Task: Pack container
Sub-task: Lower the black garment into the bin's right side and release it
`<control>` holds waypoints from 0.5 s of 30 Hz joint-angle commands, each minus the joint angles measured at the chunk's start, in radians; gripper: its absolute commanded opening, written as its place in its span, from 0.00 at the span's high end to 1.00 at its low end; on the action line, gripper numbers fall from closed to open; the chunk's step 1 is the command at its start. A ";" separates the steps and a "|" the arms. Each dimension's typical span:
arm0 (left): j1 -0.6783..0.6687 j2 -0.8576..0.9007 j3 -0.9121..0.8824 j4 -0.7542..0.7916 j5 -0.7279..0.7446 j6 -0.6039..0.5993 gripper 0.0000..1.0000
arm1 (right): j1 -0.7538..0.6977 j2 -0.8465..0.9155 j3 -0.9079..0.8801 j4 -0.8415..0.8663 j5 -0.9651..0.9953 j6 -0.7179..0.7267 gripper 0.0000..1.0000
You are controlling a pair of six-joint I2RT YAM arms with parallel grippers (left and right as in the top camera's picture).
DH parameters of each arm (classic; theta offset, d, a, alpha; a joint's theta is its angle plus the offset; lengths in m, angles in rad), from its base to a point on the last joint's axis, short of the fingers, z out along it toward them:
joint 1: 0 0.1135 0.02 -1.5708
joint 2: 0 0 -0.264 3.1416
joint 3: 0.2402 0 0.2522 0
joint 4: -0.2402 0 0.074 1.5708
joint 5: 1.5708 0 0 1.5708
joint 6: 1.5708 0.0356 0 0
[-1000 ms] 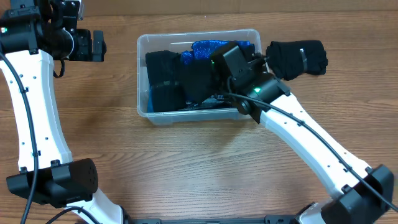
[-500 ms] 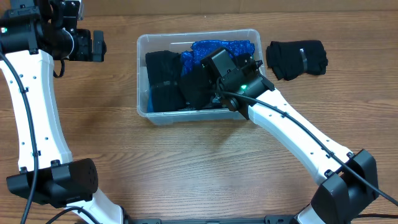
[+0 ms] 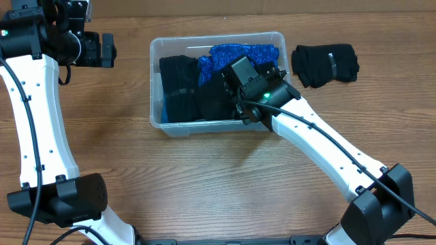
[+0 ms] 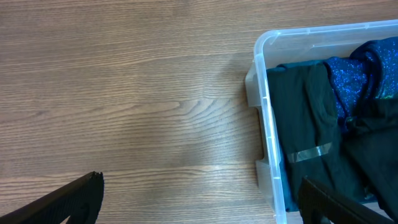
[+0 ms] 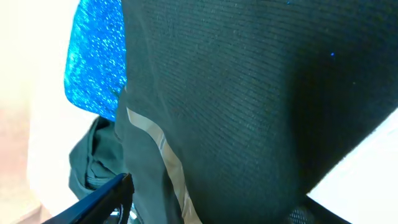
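Container (image 3: 204, 126) position and load, inspector?

Inspector: Clear bin at the back of the bench (image 3: 136, 177), between the 2 arms. It holds black garments (image 3: 178, 92) and a blue sparkly cloth (image 3: 248, 53).

Lead: End effectors?

Inspector: The right end effector (image 3: 231, 82) is down inside the bin. Its fingers (image 5: 102, 198) are spread wide, with a grey-striped black garment (image 5: 249, 93) filling the gap. The left end effector (image 4: 199, 205) is wide and empty, left of the bin and apart from it.

Lead: Step in hand?

Inspector: My judgement is that it is setting down a black piece. 1 folded black bundle (image 3: 325, 64) lies on the bench just right of the bin, not yet packed. The next move calls for keeping the right arm down in the bin, then closing its fingers on the cloth there.
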 commanded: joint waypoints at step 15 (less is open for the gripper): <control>0.000 0.010 0.008 0.004 0.000 -0.013 0.00 | 0.004 -0.055 0.034 -0.105 0.002 -0.613 0.26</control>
